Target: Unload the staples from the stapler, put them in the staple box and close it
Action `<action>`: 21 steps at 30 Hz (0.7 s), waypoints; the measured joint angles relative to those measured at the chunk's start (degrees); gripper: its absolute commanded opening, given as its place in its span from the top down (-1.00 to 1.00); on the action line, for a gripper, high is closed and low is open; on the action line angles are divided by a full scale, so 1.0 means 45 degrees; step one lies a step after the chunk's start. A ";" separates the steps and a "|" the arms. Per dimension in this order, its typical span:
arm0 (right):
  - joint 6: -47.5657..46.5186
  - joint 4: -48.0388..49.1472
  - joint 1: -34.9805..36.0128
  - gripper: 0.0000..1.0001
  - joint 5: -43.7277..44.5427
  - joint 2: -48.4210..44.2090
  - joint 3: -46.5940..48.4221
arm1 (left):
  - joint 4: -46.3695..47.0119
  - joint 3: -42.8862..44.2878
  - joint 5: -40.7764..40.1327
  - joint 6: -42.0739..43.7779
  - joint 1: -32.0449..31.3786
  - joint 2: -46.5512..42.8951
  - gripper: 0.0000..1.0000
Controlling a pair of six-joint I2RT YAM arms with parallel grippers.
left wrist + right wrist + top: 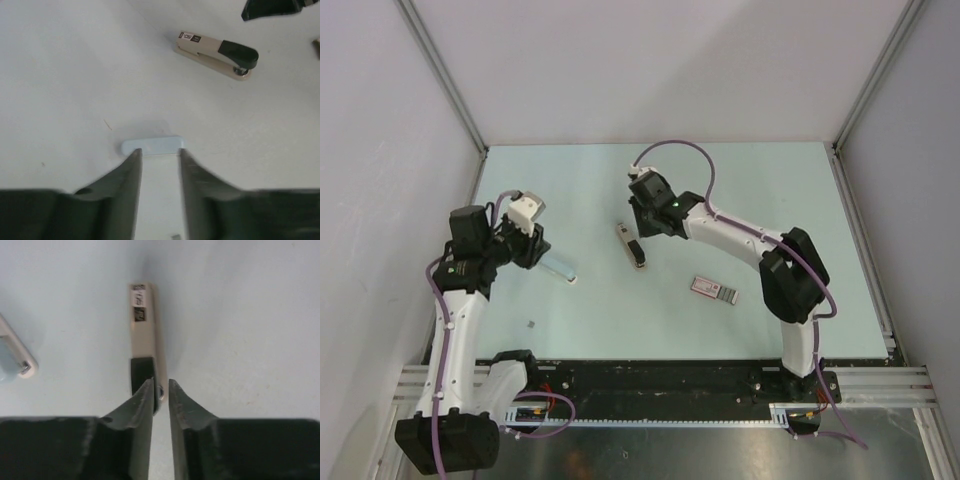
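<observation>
Stapler [633, 246] well apart from table [740, 190] edges; pale bar [152, 145] on table ahead of empty left hand [159, 152].

Stapler [215, 51]: matt beige rear, glossy black plastic front; table [750, 190] smooth, matt.

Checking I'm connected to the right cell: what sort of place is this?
Likely a lab robot test cell, not an office: a pale green table boxed in by plain white panels on aluminium posts, with the left arm and right arm bolted to a rail at its near edge.
</observation>
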 measured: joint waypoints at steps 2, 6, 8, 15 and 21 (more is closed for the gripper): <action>-0.0160 -0.0272 0.0316 0.95 0.0189 0.0223 0.0724 | -0.0049 0.0010 -0.0165 0.0058 -0.0039 0.0078 0.89; -0.0238 -0.0602 0.0918 1.00 0.0515 0.0831 0.1987 | -0.0058 0.0029 -0.0486 -0.0044 -0.0078 0.0403 0.99; -0.0214 -0.0646 0.1151 1.00 0.0544 0.0996 0.2093 | -0.0087 0.0029 -0.0622 -0.0053 -0.0083 0.0437 0.84; 0.0053 -0.0845 0.1035 1.00 0.0243 0.1239 0.2089 | -0.0146 0.0034 -0.1054 -0.0170 -0.0126 0.0345 -0.40; -0.0010 -0.1151 0.1472 1.00 0.2613 0.1243 0.2278 | -0.0151 0.0034 -0.1273 -0.0248 -0.0146 0.0053 -0.51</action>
